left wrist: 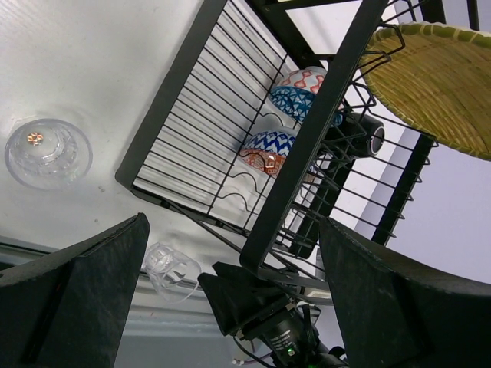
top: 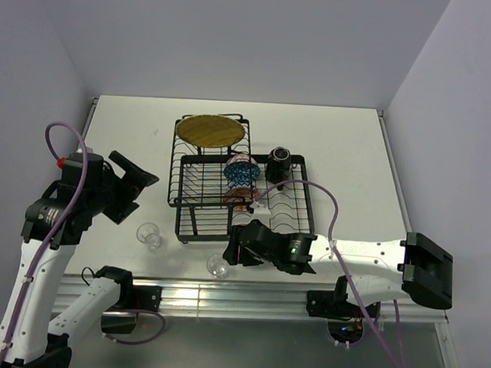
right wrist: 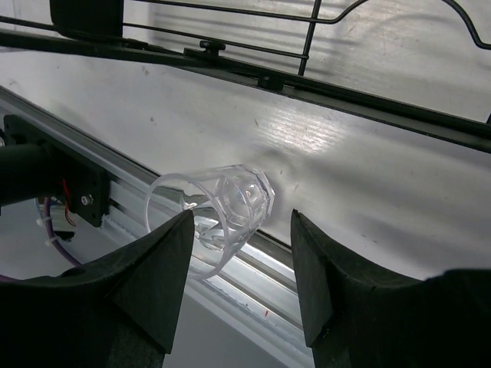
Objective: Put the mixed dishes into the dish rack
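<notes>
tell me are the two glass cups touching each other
Apart. The top view shows bare table between the left cup and the near cup by the front edge. The left wrist view shows the same gap.

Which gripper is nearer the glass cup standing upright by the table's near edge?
Right. The right gripper sits just beside the upright glass cup, open and aimed at it; the left gripper hangs well away, left and farther back.
</notes>
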Motion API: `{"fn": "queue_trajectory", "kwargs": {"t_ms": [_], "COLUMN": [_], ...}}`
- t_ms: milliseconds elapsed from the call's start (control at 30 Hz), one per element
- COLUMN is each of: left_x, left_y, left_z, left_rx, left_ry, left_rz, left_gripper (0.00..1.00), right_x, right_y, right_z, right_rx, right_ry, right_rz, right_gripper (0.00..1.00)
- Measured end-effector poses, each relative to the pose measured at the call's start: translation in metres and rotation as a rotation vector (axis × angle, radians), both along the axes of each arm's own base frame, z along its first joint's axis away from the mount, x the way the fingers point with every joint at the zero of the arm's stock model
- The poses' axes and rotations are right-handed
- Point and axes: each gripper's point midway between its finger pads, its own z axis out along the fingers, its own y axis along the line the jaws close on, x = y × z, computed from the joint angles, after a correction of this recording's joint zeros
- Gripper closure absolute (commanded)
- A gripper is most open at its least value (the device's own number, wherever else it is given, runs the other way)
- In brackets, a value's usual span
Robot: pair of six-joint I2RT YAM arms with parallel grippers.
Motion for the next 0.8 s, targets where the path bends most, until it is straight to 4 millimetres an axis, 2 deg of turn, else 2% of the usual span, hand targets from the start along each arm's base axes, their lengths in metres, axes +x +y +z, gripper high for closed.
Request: {"fn": "queue_trajectory", "kwargs": {"t_ms": [167,333,533,567,700,800], "left_x": [-0.002,-0.002,-0.004,-0.005,-0.007,-0.009], "left_y": [0.001,0.001,0.001,0.001,0.001,0.001], "left_z": [0.002,0.001,-0.004,-0.005,-0.01,-0.011], "left_rx": [-0.002,-0.003,-0.003,-0.006,-0.016,-0.02], "left_ry": [-0.009,-0.01,0.0,0.002,0.011,0.012], "left_rz": [0.001,0.003,0.005,0.008,0.017,0.014], "left_gripper": [0.01,0.01,0.01,0.01,0.01,0.01], "right_x": [0.0,-0.007,-0.011,-0.011,-0.016,-0.017], "right_y": [0.004,0.02,0.02,0.018,0.012,0.008], "right_z": [-0.006,-0.015,-0.02,-0.02,-0.024,-0.025], "right_rx": [-0.022,-0.063,-0.101,-0.108,-0.143,-0.166], "right_ry": [0.014,0.027,0.024,0.023,0.018,0.005], "right_rz": [0.003,0.054,0.053,0.05,0.047,0.041], "right_gripper": [0.43,0.46,0.7,0.79,1.0,1.0]}}
